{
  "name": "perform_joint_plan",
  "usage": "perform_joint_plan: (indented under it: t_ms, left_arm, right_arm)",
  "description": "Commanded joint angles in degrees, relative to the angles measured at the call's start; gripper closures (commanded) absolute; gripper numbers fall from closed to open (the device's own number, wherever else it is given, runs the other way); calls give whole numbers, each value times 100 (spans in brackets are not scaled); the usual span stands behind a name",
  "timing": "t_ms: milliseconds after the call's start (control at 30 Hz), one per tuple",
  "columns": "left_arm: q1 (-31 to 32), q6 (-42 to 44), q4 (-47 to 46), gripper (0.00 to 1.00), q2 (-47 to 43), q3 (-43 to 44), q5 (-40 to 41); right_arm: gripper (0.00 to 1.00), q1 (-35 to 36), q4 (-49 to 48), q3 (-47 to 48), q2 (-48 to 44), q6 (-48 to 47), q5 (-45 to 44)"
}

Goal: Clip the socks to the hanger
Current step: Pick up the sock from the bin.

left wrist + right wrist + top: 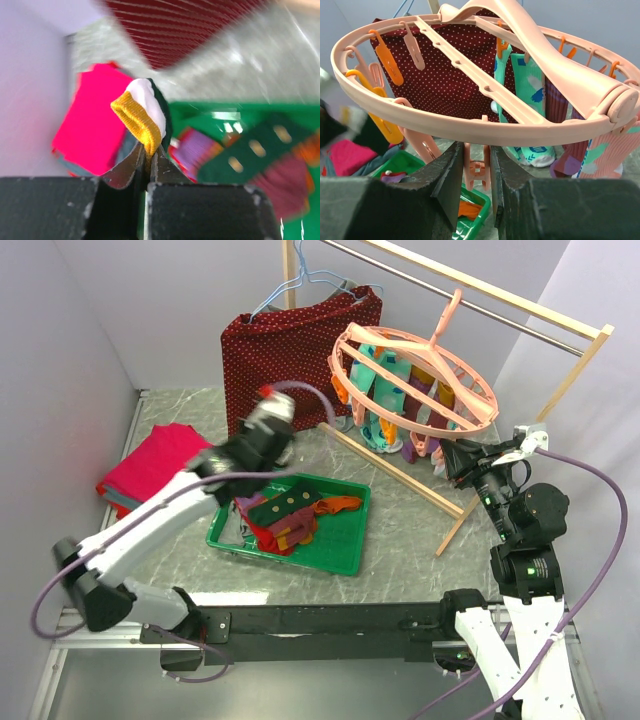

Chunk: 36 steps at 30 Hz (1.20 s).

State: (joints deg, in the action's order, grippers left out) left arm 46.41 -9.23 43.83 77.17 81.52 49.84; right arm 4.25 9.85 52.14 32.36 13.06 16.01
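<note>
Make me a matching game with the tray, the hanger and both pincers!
Things:
1. tray
2. hanger
3. left pincer
4. right pincer

Clues:
A. shut on a sock
B. pink
C. straddling a peg
D. green

Pairs: 1-D, 2-B, 3-A, 4-C

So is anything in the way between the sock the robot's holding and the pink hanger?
Nothing visible. The left gripper pinches the sock near the green tray, with open space across to the hanger. The right gripper grips one clip peg there.
</note>
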Motion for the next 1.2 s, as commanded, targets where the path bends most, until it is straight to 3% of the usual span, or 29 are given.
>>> perform_joint_plan:
  t_ms: [0,167,400,633,867,1033,1167]
  left_arm:
    - [868,344,424,95,728,-311,-782]
    - [1553,238,249,88,1756,-321,-1907]
    - [1801,308,-471,70,2873,-101,-2084]
    - [1871,501,-1219,55,3032,-206,-2093]
    - [1915,625,-1694,52,2944,-408,-2146]
    - [1924,651,-1624,54,3059,-417,-2146]
    - [1933,651,-1327,49,3033,-426,-2338]
  right_arm:
    - [100,41,-18,165,42,83,122]
    - [100,41,79,209,25,12,60]
    - [100,41,9,103,-10,92,104]
    - [100,41,9,51,-45,91,78]
    - [100,41,-9,33,-37,92,95]
    - [100,41,0,42,-37,100,78]
    - [100,41,44,77,-28,65,104]
